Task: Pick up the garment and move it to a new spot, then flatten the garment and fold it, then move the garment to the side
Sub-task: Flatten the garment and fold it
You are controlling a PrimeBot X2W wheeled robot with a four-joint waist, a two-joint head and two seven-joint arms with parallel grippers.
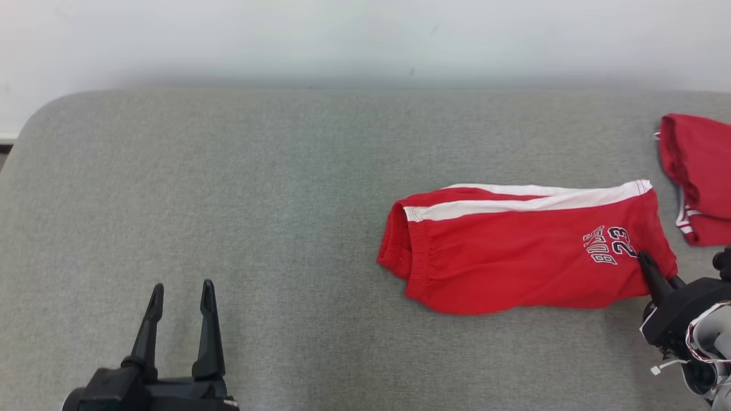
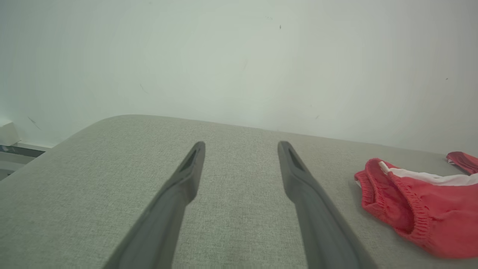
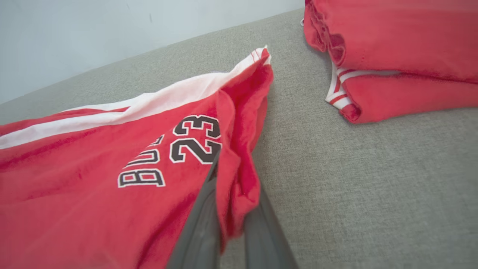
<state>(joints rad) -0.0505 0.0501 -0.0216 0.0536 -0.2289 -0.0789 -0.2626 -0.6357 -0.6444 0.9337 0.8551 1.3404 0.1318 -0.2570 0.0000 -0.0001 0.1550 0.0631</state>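
1. Gripping the hem corner of the folded red shorts, the right jaws are clenched; the left jaws stand released.
2. Shorts lie right of centre on the desk; next, probably, lift the gripped corner up off the tabletop.
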